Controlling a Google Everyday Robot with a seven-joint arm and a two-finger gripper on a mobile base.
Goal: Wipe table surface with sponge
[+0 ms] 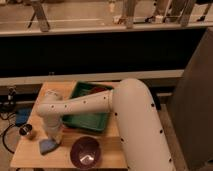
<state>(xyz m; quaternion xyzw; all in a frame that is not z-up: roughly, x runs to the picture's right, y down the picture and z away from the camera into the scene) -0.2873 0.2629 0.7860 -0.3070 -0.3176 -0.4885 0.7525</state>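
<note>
While my gripper (54, 138) is pointing down at the light-blue rectangular sponge (47, 146) on the light-brown wooden table surface (30, 154), I cannot tell its grip.

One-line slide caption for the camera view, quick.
Gripper pointing down at small light-blue sponge on light-brown wooden tabletop, beside round purple bowl and green rectangular tray.

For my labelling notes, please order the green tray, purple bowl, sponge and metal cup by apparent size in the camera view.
1. green tray, partly behind the arm
2. purple bowl
3. sponge and metal cup: look alike, not ranked
The claw is at the sponge's upper right edge.
</note>
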